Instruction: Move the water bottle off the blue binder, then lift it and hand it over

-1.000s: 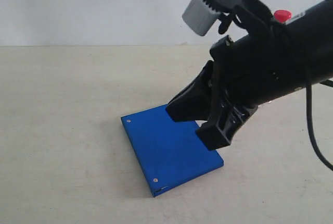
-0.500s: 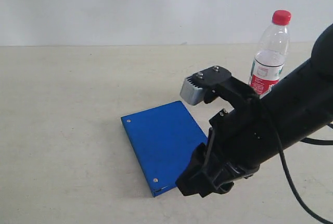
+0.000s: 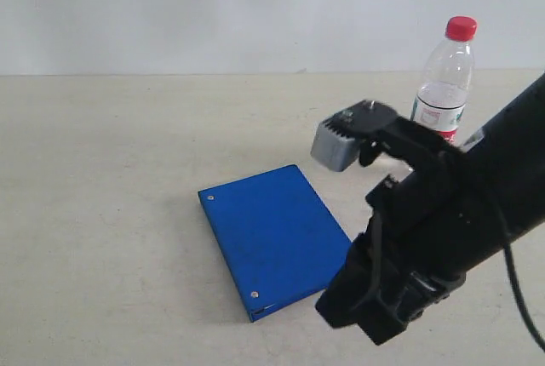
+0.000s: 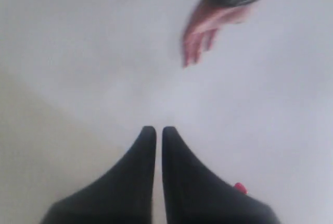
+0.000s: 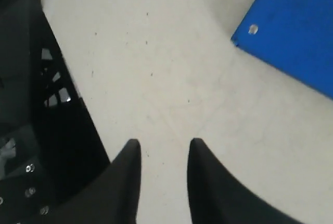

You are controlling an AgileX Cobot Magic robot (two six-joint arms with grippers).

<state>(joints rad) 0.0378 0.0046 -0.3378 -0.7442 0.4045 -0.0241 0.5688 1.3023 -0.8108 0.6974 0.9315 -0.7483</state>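
Observation:
The water bottle [image 3: 443, 85] stands upright on the table at the back right, off the blue binder [image 3: 272, 243], with no gripper on it. The binder lies flat in the middle, and its riveted corner [image 5: 291, 31] shows in the right wrist view. My right gripper [image 3: 358, 319] hangs low over the table just past the binder's front right corner. It is open [image 5: 164, 148] with only bare table between its fingers. My left gripper [image 4: 158, 130] is shut and empty, and it does not show in the exterior view. A small red spot [image 4: 240, 187] shows beside one of its fingers.
A person's hand [image 4: 203, 31] reaches down, blurred, in the left wrist view. The right arm's grey wrist camera [image 3: 336, 145] stands to the left of the bottle's lower part. A black frame [image 5: 31, 104] shows beside the right gripper.
The right arm has swung from above the binder down toward the front right, which uncovered the bottle standing at the back right. The binder has not moved.

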